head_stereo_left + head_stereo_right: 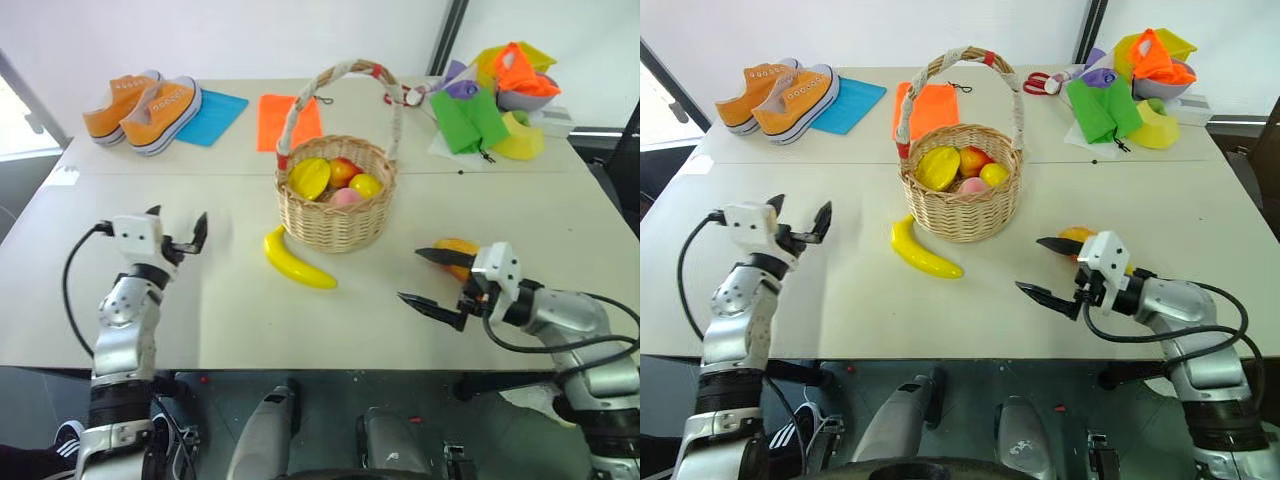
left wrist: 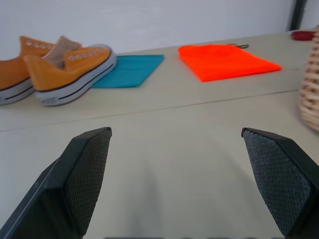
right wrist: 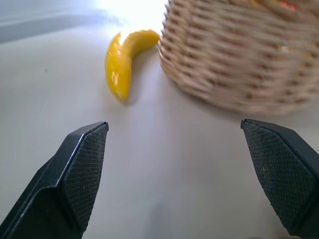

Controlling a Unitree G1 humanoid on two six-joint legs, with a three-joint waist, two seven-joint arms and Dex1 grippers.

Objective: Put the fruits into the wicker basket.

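From the head camera I am seeing the curved yellow toy banana [image 1: 298, 259] lying on the table against the near-left foot of the round tan wicker basket [image 1: 336, 212], its long axis running from far-left to near-right. My left gripper [image 1: 178, 236] and right gripper [image 1: 432, 279] are both hanging released and empty; the right looks a little nearer.

In the left wrist view, the banana isn't ahead.

The right wrist view is looking along spread fingers [image 3: 82, 169] toward the banana, left of the basket.
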